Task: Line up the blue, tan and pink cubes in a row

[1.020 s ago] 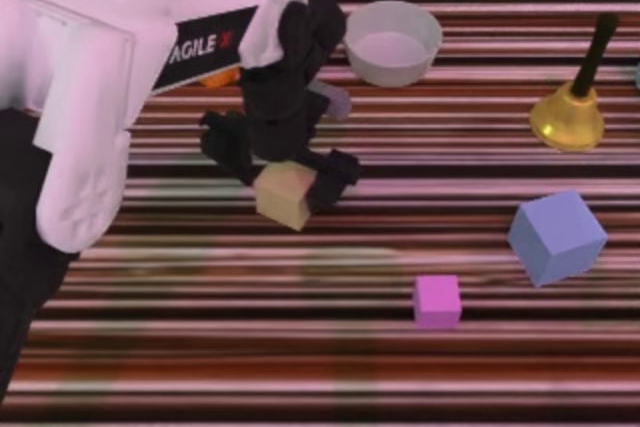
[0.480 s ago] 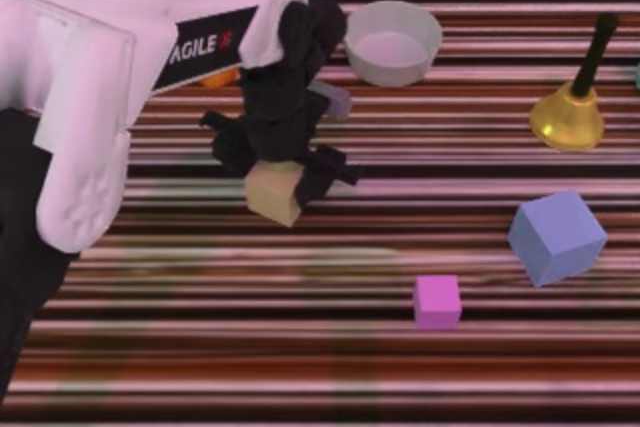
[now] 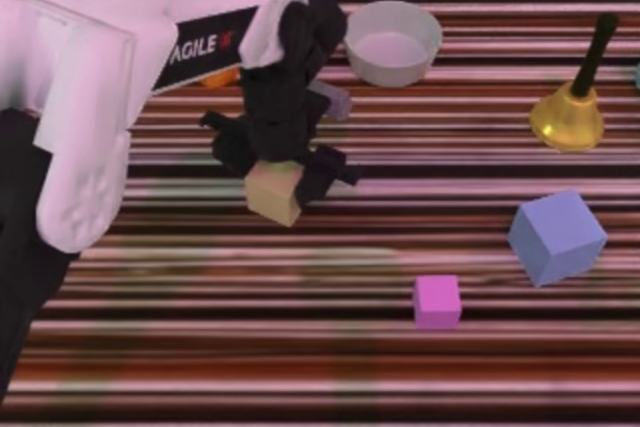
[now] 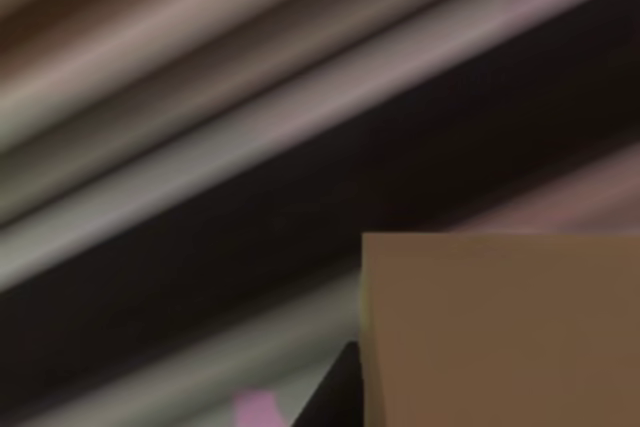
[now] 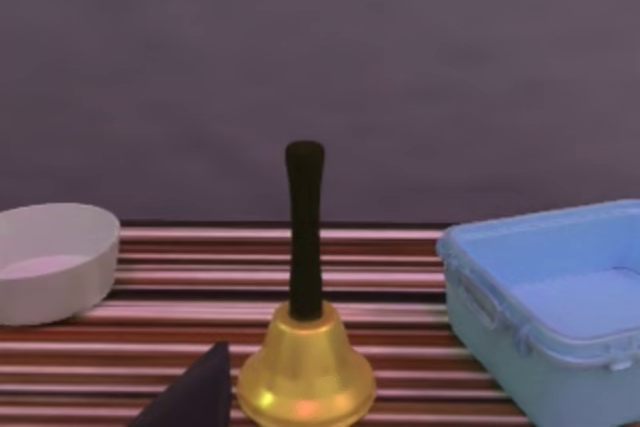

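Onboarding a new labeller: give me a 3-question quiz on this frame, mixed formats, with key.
1. True or false: the left gripper is shut on the tan cube.
2. Which cube lies nearest the bell? A) pink cube B) blue cube C) tan cube
3. Fill in: the bowl sits toward the table's ____ edge in the top view.

Key: 1 true; 2 B; 3 far (upper).

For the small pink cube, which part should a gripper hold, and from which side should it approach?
Hold the pink cube by two opposite side faces, coming straight down from above. It sits flat and alone on the striped table, square to the stripes, with free space around it.
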You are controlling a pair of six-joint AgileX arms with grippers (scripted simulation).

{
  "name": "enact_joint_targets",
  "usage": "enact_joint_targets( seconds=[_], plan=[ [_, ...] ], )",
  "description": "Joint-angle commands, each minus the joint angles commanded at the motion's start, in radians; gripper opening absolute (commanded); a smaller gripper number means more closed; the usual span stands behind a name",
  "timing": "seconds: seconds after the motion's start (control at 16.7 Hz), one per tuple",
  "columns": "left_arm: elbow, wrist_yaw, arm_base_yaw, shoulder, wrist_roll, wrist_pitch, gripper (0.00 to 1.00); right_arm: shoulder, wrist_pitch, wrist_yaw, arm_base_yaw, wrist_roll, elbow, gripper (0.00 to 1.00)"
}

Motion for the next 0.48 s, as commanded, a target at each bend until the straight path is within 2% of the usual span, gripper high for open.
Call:
enact_joint_targets(
  seconds=[0.18,0.48],
  plan=[
    [0.037,-0.002,0.002,-0.008,0.0,-0.041,0.0,0.0,0.0,0.0,0.0,0.0,0.0,1.0],
    [0.163,-0.001,0.017,-0.047,-0.002,-0.215,0.0,0.0,0.0,0.0,0.0,0.0,0.0,1.0]
  ],
)
